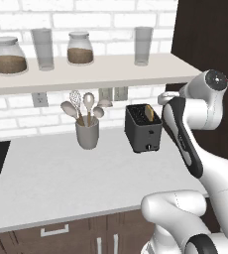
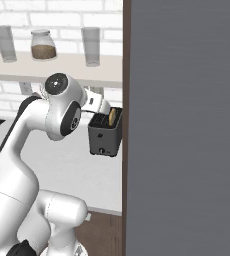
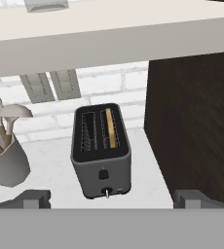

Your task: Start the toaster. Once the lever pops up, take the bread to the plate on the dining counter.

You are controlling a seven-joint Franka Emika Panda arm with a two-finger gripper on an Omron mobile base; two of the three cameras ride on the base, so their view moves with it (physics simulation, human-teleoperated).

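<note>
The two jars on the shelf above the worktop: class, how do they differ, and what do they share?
The left jar is wider and squatter; the right jar is narrower. The left jar stands at the shelf's end with a glass on its right; the right jar stands between two glasses. Shared: both are clear, lidded, upright and hold brown grains.
</note>
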